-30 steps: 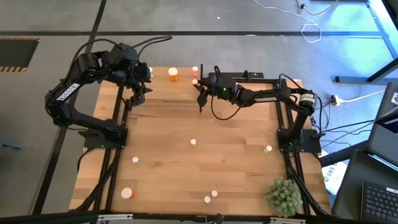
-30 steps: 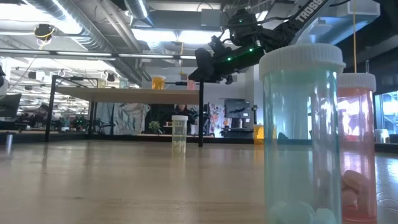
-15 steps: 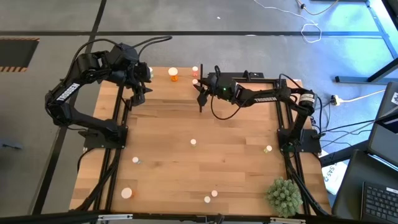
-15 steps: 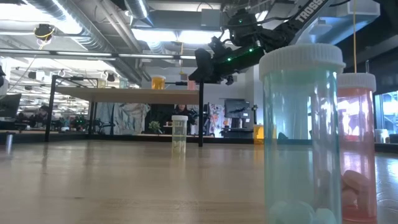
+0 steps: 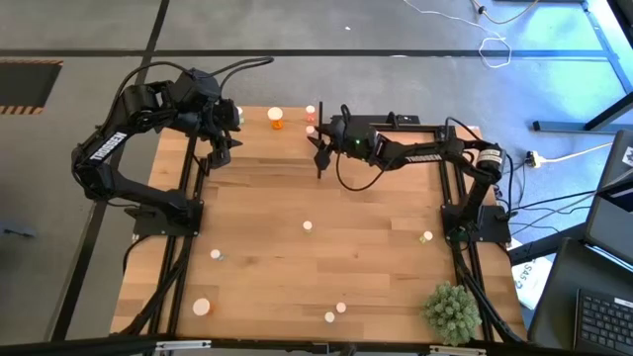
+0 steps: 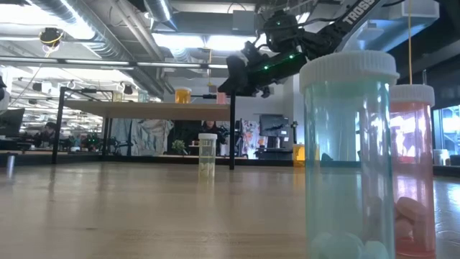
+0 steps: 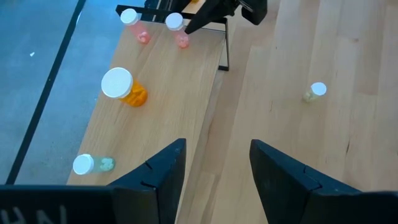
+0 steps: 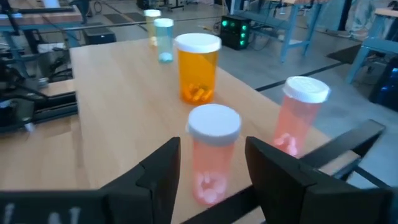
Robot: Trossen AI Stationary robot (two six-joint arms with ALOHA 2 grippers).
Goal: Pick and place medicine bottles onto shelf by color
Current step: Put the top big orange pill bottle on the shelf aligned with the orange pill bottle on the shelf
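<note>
Right end effector [image 8: 208, 168] sits over the shelf [image 5: 287, 133] at the far edge of the table [image 5: 316, 257], its two fingers spread apart with a pink bottle [image 8: 212, 152] standing upright between them but not visibly pinched; the fingers look to be clear of its sides. A second pink bottle [image 8: 300, 115] stands just beside it, with an orange bottle [image 8: 198, 67] farther along the shelf and two pale bottles beyond that. The pink bottle's long axis is vertical and it lies straight ahead of the right end effector, so the likely next move is a straight pull back that avoids tipping it. Left end effector [image 7: 214, 165], also open and empty, hovers near the shelf's other end, farther from the pink pair. More bottles remain scattered on the table.
</note>
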